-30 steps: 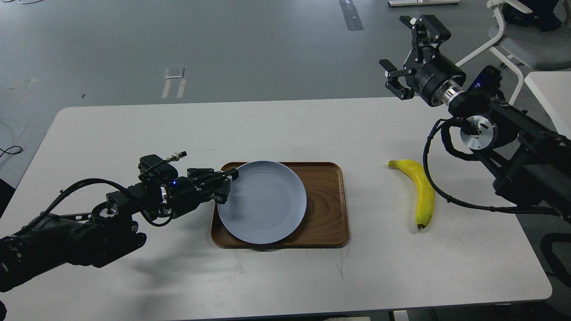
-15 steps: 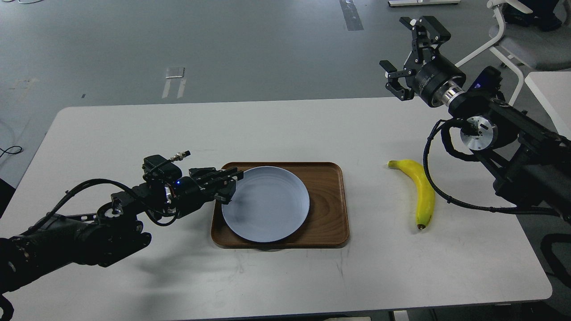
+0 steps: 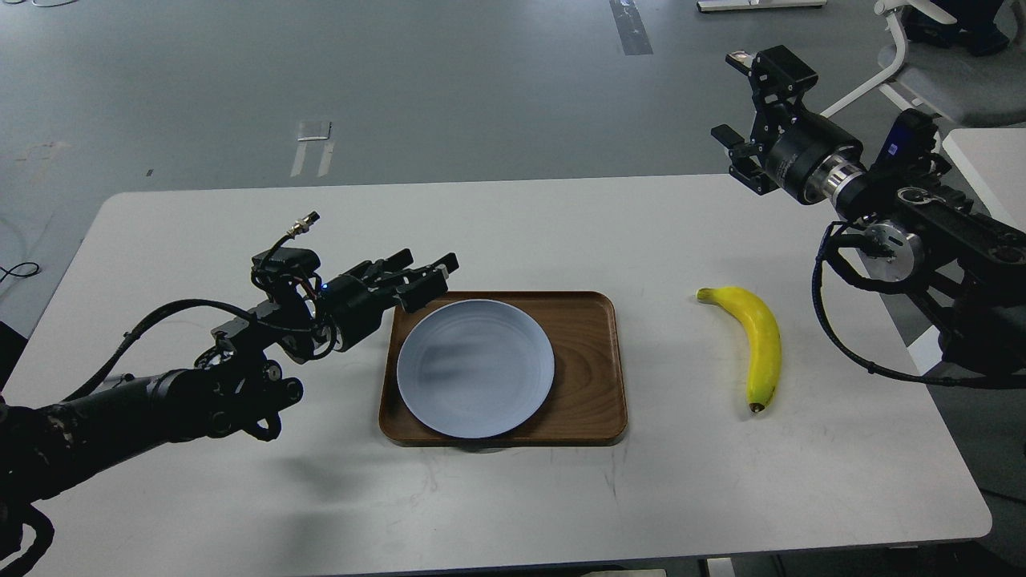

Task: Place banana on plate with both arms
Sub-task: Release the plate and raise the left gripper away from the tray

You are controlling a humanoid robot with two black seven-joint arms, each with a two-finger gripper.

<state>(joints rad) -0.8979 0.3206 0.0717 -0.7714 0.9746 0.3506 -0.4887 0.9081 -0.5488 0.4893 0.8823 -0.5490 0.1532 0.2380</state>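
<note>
The yellow banana (image 3: pixel 757 346) lies on the white table right of the tray, stem toward the back, dark tip toward the front. The pale blue-grey plate (image 3: pixel 475 369) lies flat in the left part of the brown wooden tray (image 3: pixel 589 369). My left gripper (image 3: pixel 421 276) is open and empty, raised above the tray's back left corner, clear of the plate. My right gripper (image 3: pixel 741 108) is open and empty, high above the table's far right edge, well behind the banana.
The white table (image 3: pixel 513 497) carries only the tray, plate and banana. A white chair (image 3: pixel 922 56) and another white table edge (image 3: pixel 986 160) stand behind my right arm. Grey floor lies beyond.
My left gripper let go of the plate's rim and rose up and back; the plate settled flat in the tray. My right gripper shifted right and turned.
</note>
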